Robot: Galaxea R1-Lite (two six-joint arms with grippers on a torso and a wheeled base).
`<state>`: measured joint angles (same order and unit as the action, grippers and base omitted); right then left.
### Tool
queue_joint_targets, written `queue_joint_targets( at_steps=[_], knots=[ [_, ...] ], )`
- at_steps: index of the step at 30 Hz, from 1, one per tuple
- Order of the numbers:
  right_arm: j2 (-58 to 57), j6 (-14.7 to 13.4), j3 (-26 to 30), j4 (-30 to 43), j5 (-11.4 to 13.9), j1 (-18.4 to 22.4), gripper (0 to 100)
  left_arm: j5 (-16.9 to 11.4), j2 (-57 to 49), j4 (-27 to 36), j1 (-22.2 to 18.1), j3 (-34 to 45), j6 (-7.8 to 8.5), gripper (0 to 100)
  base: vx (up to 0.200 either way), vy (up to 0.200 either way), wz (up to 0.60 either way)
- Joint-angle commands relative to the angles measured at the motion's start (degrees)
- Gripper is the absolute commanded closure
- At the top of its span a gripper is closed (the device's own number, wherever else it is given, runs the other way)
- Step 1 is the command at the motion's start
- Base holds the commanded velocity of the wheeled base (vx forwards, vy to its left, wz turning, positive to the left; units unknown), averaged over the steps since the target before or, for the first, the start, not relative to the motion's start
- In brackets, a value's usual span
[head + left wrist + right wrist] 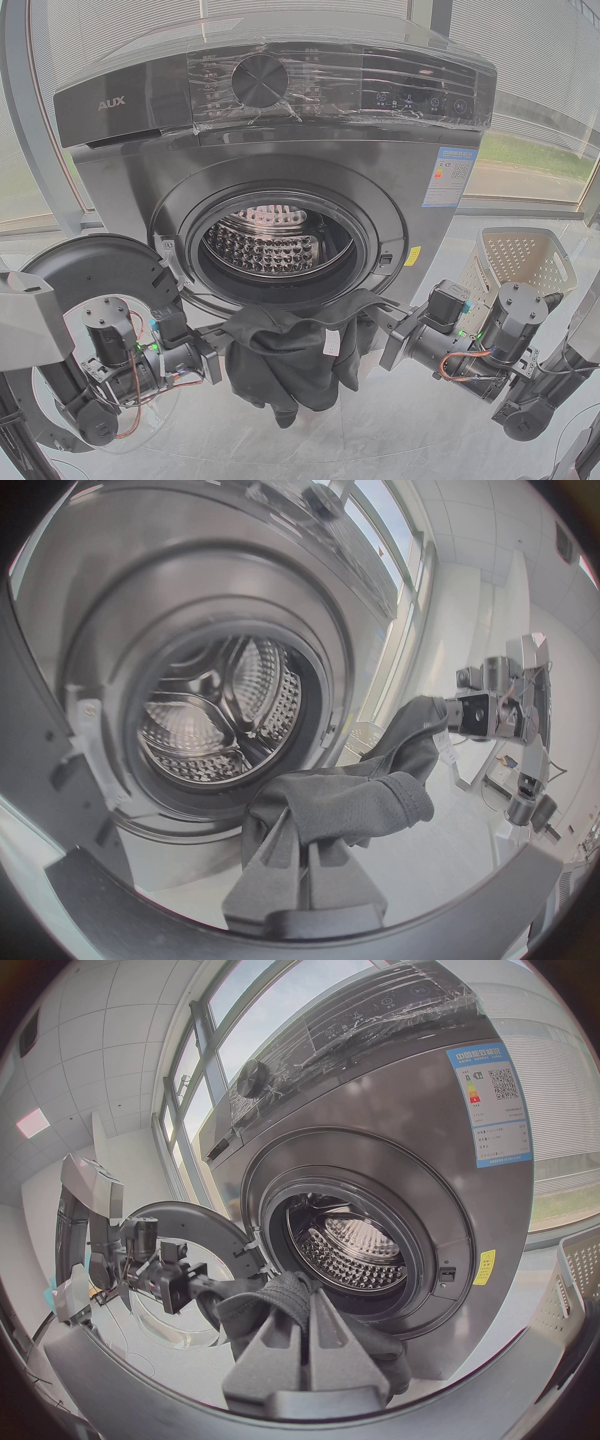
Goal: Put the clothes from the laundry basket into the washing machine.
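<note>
A dark garment (300, 353) with a white tag hangs stretched between my two grippers, just below and in front of the washing machine's open drum (275, 250). My left gripper (215, 340) is shut on its left edge, my right gripper (378, 312) shut on its right edge. In the left wrist view the fingers (278, 855) pinch the dark garment (350, 799) before the drum (219, 717). The right wrist view shows the same pinch on the garment (281, 1297), with the drum (350, 1250) beyond. The beige laundry basket (525, 256) stands to the machine's right.
The round washer door (94, 275) stands swung open at the left, behind my left arm. The grey machine front (281, 162) rises ahead. Pale floor tiles (387, 425) lie below the hanging garment. Windows run behind the machine.
</note>
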<state>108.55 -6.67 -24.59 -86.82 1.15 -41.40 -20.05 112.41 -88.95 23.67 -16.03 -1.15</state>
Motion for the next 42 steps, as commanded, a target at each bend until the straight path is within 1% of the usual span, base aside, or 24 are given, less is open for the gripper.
queue_joint_targets(
  at_steps=[1, 6, 7, 11, 14, 22, 29, 35, 42],
  knots=[
    [1.41, -0.10, 0.07, -0.10, 0.17, 1.50, 100, -0.25, -7.03, -0.25, -3.11, 1.62, -0.61, 100, 0.000, 0.000, 0.00],
    [3.25, -0.19, 0.59, -0.37, 0.35, 3.34, 100, 0.10, -8.52, -0.25, -3.20, -0.23, -0.70, 100, 0.000, 0.000, 0.00],
    [3.60, -0.01, 1.56, -1.25, 0.44, 3.96, 100, 0.19, -8.70, -0.34, -3.37, -0.84, -0.70, 100, 0.000, 0.000, 0.00],
    [3.52, -0.01, 2.00, -1.77, 1.40, 3.78, 100, 0.19, -10.19, -0.25, -4.87, -0.23, -0.70, 100, 0.000, 0.000, 0.00],
    [3.08, -0.01, 2.00, -1.77, 1.40, 3.25, 100, 0.19, -11.25, -0.25, -5.22, -0.05, -0.79, 100, 0.000, 0.000, 0.00],
    [2.90, 0.34, 1.82, -1.77, 1.23, 3.87, 100, 0.28, -12.92, -0.25, -4.69, -0.58, -0.79, 100, 0.000, 0.000, 0.00],
    [2.81, 0.25, 0.68, -1.86, 1.14, 3.78, 100, 0.28, -12.65, -0.17, -4.95, -0.67, -0.88, 100, 0.000, 0.000, 0.00],
    [2.81, 0.16, 1.03, -1.86, 0.96, 3.08, 100, 0.19, -12.13, -0.17, -4.69, -0.14, -0.88, 100, 0.000, 0.000, 0.00],
    [1.49, 0.25, 0.77, -1.86, 0.88, 3.43, 100, 0.19, -12.57, -0.17, -4.69, -0.58, -0.96, 100, 0.000, 0.000, 0.00]
  ],
)
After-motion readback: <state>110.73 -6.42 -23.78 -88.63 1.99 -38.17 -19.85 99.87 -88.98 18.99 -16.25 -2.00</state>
